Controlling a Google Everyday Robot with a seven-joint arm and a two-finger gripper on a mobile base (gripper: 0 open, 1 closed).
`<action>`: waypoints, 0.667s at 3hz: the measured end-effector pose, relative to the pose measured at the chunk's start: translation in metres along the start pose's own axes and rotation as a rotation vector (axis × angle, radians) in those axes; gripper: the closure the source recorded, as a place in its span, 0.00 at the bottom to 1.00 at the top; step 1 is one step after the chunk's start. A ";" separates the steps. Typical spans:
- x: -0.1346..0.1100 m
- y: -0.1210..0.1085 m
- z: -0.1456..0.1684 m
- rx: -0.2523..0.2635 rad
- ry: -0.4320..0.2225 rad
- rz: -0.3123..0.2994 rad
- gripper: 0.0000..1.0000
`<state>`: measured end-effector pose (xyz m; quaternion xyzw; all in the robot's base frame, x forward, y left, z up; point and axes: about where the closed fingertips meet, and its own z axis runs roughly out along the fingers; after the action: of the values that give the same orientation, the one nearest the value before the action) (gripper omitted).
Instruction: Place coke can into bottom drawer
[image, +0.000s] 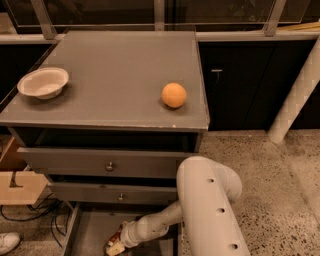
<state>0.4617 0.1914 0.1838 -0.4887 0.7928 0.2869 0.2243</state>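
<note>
The bottom drawer (91, 227) is pulled open under the grey cabinet, and its flat grey tray shows at the lower left. My gripper (113, 246) reaches down into this drawer at the end of the white arm (205, 200), low over the tray floor. A small dark red patch (118, 233) sits right at the gripper's tip and looks like the coke can. Most of it is hidden by the gripper.
An orange (174, 95) and a white bowl (43, 82) sit on the cabinet top (115, 65). Two upper drawers with round knobs (109, 166) stand slightly ajar. A cardboard box (17, 187), cables and a shoe lie at the left. A white pole (295, 100) leans at the right.
</note>
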 end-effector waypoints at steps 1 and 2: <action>0.005 -0.012 0.009 0.003 -0.006 -0.001 1.00; 0.003 -0.021 0.019 0.005 -0.012 0.002 0.99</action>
<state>0.4811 0.1949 0.1632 -0.4857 0.7926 0.2882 0.2299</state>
